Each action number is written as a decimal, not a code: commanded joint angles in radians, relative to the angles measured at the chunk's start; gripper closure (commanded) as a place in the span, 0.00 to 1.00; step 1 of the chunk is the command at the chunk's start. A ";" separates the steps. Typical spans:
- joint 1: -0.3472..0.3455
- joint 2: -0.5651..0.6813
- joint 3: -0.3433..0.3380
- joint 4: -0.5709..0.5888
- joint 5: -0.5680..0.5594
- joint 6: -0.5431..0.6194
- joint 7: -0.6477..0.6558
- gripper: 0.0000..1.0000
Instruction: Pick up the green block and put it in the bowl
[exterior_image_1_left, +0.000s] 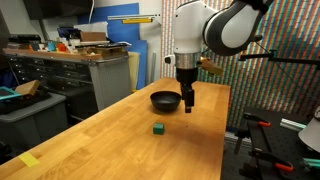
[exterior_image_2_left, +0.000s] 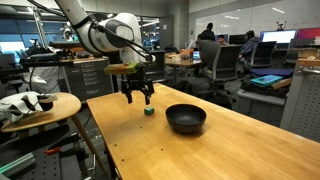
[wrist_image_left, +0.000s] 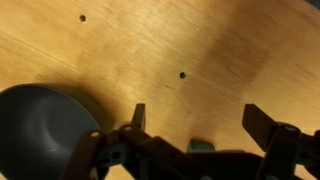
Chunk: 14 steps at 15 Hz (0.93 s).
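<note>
**Green block (exterior_image_1_left: 158, 129).** A small plain cube sits flat on one face on the bare wooden table (exterior_image_1_left: 110, 135) and touches nothing. I judge it rigid, light and not fragile. Its faces look smooth, so it may slip under a skewed pinch. The best hold is on two opposite side faces, with the pads flat and centred. A grip across the corners would likely twist it loose.

**Bowl (exterior_image_1_left: 166, 100).** It is dark, glossy and shallow, and several times wider than the cube. In this exterior view it lies at about 1 o'clock from the block, near it but apart. In an exterior view from elsewhere, the bowl (exterior_image_2_left: 186, 118) lies at about 4 o'clock from the block. Its wide mouth should tolerate a loose release.

**My claw (exterior_image_2_left: 138, 97).** It hangs above the table with its jaws spread and holds nothing. In that exterior view the block sits just below it, towards 5 o'clock. In the wrist view my two fingers (wrist_image_left: 138, 115) stand well apart over bare wood, and the bowl's rim enters at 8 o'clock. A small greenish patch at 6 o'clock between the fingers may be the block, but too little of it shows for me to be sure.
</note>
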 joint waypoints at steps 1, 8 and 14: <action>0.011 0.164 0.018 0.153 0.097 -0.002 0.013 0.00; 0.014 0.362 0.052 0.341 0.207 -0.019 -0.005 0.00; 0.035 0.459 0.044 0.444 0.197 -0.015 0.002 0.25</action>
